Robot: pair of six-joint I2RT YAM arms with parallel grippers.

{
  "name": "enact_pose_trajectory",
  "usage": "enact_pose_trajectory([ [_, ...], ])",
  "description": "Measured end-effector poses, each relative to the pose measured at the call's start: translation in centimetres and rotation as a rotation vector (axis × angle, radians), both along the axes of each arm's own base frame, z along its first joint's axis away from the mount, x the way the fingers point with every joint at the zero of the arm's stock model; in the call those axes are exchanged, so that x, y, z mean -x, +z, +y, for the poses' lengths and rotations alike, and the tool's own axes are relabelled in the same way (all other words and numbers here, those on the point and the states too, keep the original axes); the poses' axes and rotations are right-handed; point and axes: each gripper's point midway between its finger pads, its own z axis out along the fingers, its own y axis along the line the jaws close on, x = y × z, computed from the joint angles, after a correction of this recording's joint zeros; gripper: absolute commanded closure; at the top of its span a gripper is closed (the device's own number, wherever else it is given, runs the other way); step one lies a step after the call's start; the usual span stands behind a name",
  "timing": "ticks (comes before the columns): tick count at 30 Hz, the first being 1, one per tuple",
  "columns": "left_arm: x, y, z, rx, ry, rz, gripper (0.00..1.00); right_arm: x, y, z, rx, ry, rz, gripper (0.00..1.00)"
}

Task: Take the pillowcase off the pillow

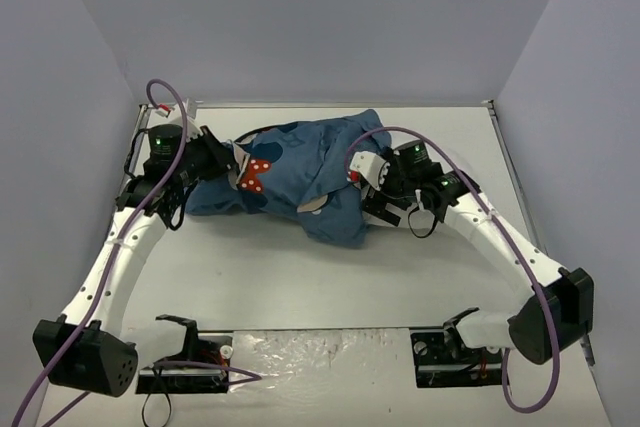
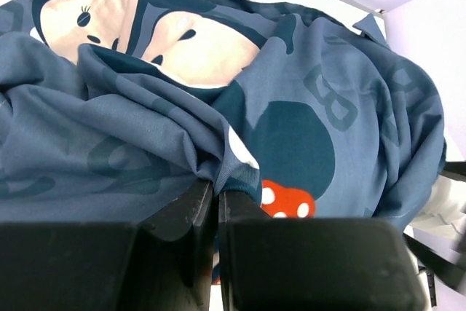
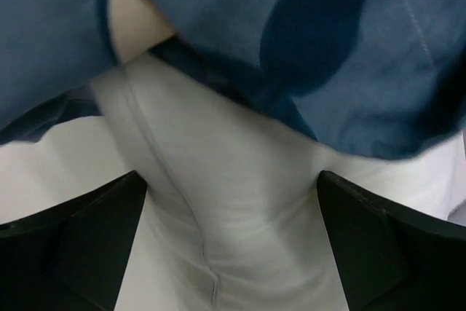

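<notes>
Left claw (image 2: 216,202) clenched on pillowcase (image 2: 313,107) fold, right claw (image 3: 229,209) released astride bare pillow (image 3: 240,158): risk of slipped pinch, or hem caught too.

A lab enclosure: plain walls (image 1: 320,17) around a white table (image 1: 300,272).

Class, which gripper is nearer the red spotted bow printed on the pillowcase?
Left. The left gripper pinches the pillowcase right beside the red spotted bow; the right gripper is open at the opposite end of the bundle.
</notes>
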Motion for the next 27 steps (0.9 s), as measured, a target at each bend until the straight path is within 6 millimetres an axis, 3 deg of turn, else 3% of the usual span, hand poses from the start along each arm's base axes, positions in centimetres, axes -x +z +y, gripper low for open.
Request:
enact_pose_trajectory([
  [4, 0.4, 0.8, 0.0, 0.012, 0.003, -0.017, 0.98, -1.7, -3.1, -1.6, 0.098, -0.089, -0.058, 0.07],
  [6, 0.8, 1.1, 0.0, 0.018, 0.003, -0.021, 0.98, -2.5, -3.6, -2.3, 0.124, -0.128, -0.099, 0.40],
  [8, 1.0, 1.3, -0.1, 0.022, 0.003, -0.023, 0.98, -3.4, -3.7, -2.6, 0.127, -0.165, -0.132, 0.92],
  [9, 1.1, 1.3, 0.0, 0.023, 0.004, -0.022, 0.98, -3.9, -3.6, -2.6, 0.118, -0.176, -0.143, 1.00],
  [13, 1.1, 1.6, 1.2, 0.041, 0.041, -0.024, 0.98, -5.0, -3.5, -3.0, 0.036, -0.226, -0.130, 1.00],
  [15, 1.2, 1.5, 2.5, 0.053, 0.077, -0.020, 0.98, -5.4, -2.4, -3.4, -0.027, -0.221, -0.110, 1.00],
  [19, 2.2, 1.4, 5.4, 0.066, 0.151, -0.019, 0.98, -6.0, 2.4, -5.7, -0.139, -0.197, -0.135, 1.00],
  [23, 3.7, 1.6, 6.8, 0.090, 0.173, -0.044, 0.98, -5.6, 6.5, -7.6, -0.238, -0.160, -0.149, 1.00],
  [27, 4.8, 0.3, 6.7, 0.102, 0.159, -0.018, 0.98, -4.0, 6.3, -8.3, -0.310, -0.139, -0.065, 1.00],
])
